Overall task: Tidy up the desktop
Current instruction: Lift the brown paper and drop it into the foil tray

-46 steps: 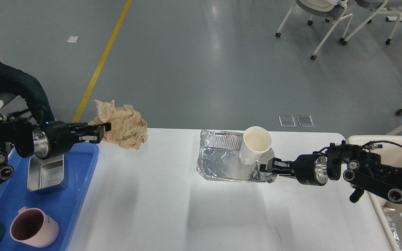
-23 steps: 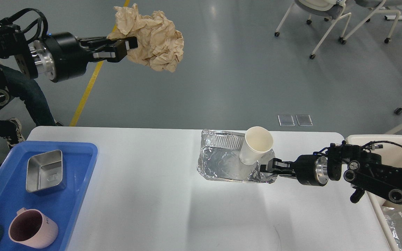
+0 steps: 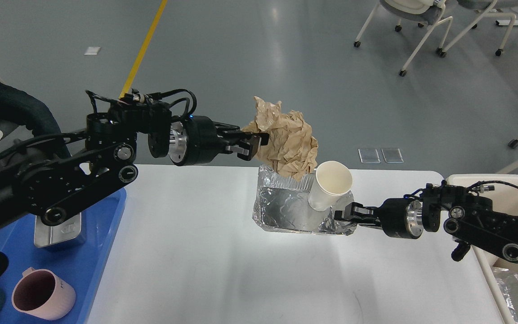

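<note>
Since half a second ago your left hand [image 3: 252,145] swung down and right, carrying the crumpled brown paper [image 3: 288,144] from high over the floor to just above the foil tray [image 3: 286,209]. Its fingers are clamped on the wad. The tray is held up above the bench [image 3: 196,252], long axis running left-right, directly below the paper, so I'd guess a straight drop is next. A paper cup [image 3: 328,189] leans in its right end. Your right hand [image 3: 341,215] looks pinched on the tray's right corner.
</note>
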Robot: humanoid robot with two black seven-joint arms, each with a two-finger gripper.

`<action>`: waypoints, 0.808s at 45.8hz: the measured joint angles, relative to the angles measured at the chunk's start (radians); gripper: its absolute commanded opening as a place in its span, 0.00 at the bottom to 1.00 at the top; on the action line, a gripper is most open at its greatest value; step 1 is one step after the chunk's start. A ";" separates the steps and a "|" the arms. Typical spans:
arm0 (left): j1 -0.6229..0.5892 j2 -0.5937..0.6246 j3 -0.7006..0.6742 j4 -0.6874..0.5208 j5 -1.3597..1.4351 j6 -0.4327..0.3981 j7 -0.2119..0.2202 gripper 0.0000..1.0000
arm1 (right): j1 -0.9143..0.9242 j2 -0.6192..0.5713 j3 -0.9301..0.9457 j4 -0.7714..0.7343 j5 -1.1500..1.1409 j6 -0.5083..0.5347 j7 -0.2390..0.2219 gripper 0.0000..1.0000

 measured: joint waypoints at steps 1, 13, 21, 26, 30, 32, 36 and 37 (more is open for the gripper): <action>0.002 -0.008 0.007 0.006 0.006 0.000 0.000 0.05 | 0.000 0.000 0.000 0.000 0.000 0.000 0.000 0.00; 0.083 -0.083 0.038 0.026 0.055 0.000 0.001 0.08 | 0.000 0.000 0.001 0.000 0.000 -0.001 0.000 0.00; 0.132 -0.105 0.039 0.026 0.111 -0.005 0.001 0.81 | 0.000 0.000 0.007 0.000 0.000 -0.001 0.000 0.00; 0.136 -0.104 0.039 0.026 0.114 -0.012 -0.001 1.00 | 0.000 -0.001 0.008 0.000 0.001 -0.001 0.000 0.00; 0.137 -0.096 0.039 0.026 0.112 -0.013 -0.001 1.00 | 0.000 -0.001 0.009 0.000 0.001 -0.001 0.000 0.00; 0.138 -0.091 0.036 0.026 0.110 -0.013 -0.001 1.00 | 0.000 -0.001 0.009 -0.001 0.001 -0.001 0.000 0.00; 0.138 -0.080 0.021 0.026 0.102 -0.013 -0.001 1.00 | -0.002 -0.005 0.009 -0.001 0.001 -0.001 0.000 0.00; 0.138 -0.075 0.017 0.026 0.097 -0.013 -0.001 1.00 | -0.003 -0.008 0.010 -0.001 0.001 -0.001 0.000 0.00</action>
